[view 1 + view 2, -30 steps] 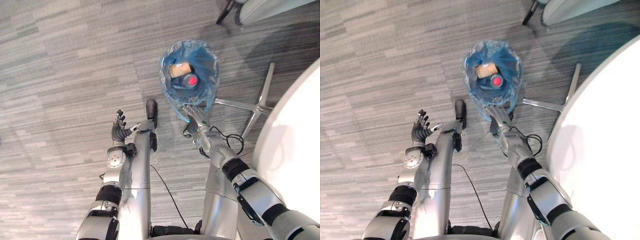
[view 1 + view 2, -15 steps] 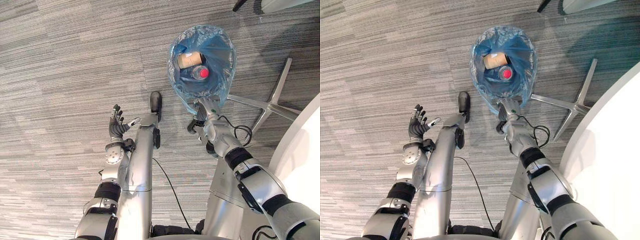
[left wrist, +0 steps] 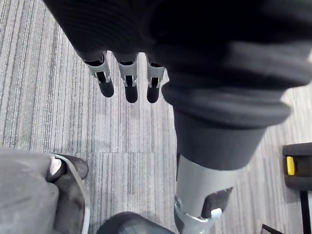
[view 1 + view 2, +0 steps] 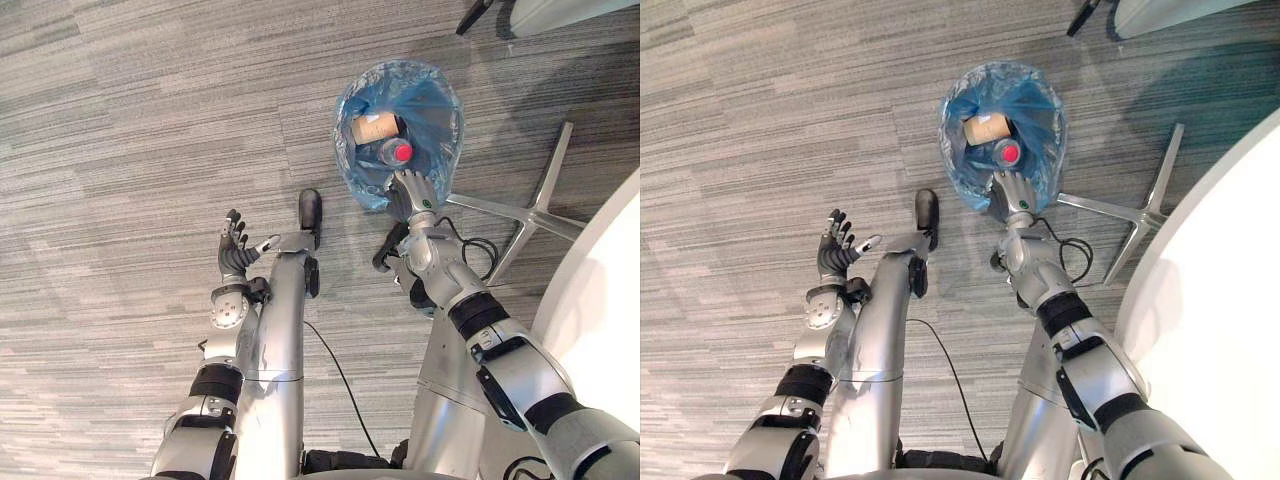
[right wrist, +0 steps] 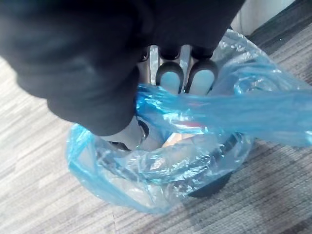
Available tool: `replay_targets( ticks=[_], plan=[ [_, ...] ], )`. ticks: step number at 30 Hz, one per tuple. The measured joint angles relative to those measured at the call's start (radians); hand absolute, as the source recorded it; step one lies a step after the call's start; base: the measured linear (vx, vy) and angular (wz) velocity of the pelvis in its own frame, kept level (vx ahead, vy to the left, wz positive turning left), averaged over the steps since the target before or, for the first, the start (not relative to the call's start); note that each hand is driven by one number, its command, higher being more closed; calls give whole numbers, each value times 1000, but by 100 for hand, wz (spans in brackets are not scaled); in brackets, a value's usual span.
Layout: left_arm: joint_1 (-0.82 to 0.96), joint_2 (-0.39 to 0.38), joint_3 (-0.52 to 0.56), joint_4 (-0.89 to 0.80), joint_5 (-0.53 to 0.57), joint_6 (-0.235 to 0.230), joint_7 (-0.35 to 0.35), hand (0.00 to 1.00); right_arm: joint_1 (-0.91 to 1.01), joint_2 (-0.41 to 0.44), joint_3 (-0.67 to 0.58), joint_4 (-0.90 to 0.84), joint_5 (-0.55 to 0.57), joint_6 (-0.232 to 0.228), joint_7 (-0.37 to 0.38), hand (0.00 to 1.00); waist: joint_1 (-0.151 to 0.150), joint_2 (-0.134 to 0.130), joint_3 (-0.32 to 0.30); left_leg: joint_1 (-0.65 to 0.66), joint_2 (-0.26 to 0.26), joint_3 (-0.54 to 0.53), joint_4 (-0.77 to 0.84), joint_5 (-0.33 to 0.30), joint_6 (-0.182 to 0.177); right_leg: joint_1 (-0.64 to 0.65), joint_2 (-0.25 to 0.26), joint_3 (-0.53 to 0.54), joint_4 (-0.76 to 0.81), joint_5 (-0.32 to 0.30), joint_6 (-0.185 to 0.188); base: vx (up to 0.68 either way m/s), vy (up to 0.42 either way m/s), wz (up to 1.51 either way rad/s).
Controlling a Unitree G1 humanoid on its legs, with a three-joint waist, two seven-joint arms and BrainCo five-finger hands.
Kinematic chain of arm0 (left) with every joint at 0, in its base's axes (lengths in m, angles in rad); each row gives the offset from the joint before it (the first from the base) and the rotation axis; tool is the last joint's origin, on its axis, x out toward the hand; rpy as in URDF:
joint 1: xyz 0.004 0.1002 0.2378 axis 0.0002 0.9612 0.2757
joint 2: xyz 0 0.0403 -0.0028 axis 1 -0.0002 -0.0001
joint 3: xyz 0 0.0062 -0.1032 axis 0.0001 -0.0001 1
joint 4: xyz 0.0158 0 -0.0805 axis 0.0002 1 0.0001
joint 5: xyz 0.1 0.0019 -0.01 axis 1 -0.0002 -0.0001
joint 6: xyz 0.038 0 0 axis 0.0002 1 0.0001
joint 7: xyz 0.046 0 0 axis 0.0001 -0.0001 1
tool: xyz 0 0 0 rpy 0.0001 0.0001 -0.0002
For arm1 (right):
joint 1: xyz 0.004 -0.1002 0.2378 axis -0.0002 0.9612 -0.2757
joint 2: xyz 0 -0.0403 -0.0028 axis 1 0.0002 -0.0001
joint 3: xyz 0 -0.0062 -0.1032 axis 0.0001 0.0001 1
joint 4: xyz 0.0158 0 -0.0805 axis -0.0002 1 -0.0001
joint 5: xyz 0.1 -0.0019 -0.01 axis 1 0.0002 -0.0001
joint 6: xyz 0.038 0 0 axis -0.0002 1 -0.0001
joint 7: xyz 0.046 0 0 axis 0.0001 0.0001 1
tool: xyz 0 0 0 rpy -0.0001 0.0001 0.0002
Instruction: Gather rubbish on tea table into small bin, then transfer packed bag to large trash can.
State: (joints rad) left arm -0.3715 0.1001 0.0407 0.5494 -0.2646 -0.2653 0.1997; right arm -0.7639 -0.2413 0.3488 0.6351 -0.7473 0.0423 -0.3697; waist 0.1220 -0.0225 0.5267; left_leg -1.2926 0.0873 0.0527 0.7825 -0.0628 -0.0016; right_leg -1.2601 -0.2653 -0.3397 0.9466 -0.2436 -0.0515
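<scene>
A small bin lined with a blue plastic bag [image 4: 443,108] stands on the carpet ahead of me. Inside lie a brown paper roll [image 4: 375,127] and a bottle with a red cap [image 4: 402,153]. My right hand [image 4: 411,194] sits at the bag's near rim. In the right wrist view its fingers [image 5: 170,76] are curled over a band of the blue bag [image 5: 229,109], pinching it. My left hand [image 4: 234,256] hangs off to the left above the floor, apart from the bin, with its fingers [image 3: 127,84] straight and empty.
A silver star-shaped table base [image 4: 540,205] lies on the floor just right of the bin. A white round table's edge [image 4: 605,300] fills the right side. A chair's foot [image 4: 475,15] shows at the top right. Grey striped carpet spreads to the left.
My right hand has shifted slightly at the bag's near rim and curled its fingers on the plastic. The camera has shifted a little. The left hand has stayed put.
</scene>
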Motion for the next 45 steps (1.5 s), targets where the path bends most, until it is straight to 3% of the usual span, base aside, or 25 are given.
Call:
replay_targets(
  ticks=[5, 12, 21, 29, 35, 42, 45],
  plan=[
    [6, -24, 9, -4, 3, 17, -2, 0, 109, 39, -39, -155, 34, -13, -2, 100, -2, -1, -1, 68, 14, 3, -11, -2, -4, 65, 16, 0, -14, 0, 0, -61, -1, -9],
    [82, -49, -32, -22, 23, 47, -5, 0, 281, 116, -78, -373, 142, -50, -1, 100, -28, -4, -3, 236, 27, 10, -56, -7, -16, 238, 41, -12, -78, 3, -3, -32, -10, -8],
    [216, -42, -111, -51, 64, 64, -48, 0, 531, 182, -66, -522, 511, -116, 91, 100, -30, -26, -38, 586, 35, 40, -216, -12, -22, 578, 81, -18, -252, 25, 4, 37, -30, -10],
    [359, -19, -172, -24, 122, 65, -68, 0, 673, 201, -19, -618, 590, -193, 182, 100, -43, -65, -227, 853, 17, 75, -461, 27, -44, 811, 114, -17, -463, 65, 30, 150, -1, -6],
    [402, 16, -228, 7, 159, 65, -90, 0, 688, 163, 1, -604, 622, -193, 249, 100, -61, -58, -293, 1058, 2, 88, -710, 118, -45, 981, 159, -14, -672, 146, 32, 194, 31, -9],
    [499, 38, -238, -84, 180, 64, -115, 0, 702, 139, 16, -604, 670, -193, 326, 100, -79, -51, -354, 1191, -12, 89, -770, 119, -45, 1155, 179, -10, -833, 191, 57, 123, 37, -4],
    [542, 45, -245, -145, 194, 62, -135, 0, 712, 108, 27, -608, 716, -193, 358, 100, -79, -31, -384, 1225, -19, 89, -785, 119, -46, 1201, 182, -4, -882, 210, 66, 32, 44, -4]
  ],
)
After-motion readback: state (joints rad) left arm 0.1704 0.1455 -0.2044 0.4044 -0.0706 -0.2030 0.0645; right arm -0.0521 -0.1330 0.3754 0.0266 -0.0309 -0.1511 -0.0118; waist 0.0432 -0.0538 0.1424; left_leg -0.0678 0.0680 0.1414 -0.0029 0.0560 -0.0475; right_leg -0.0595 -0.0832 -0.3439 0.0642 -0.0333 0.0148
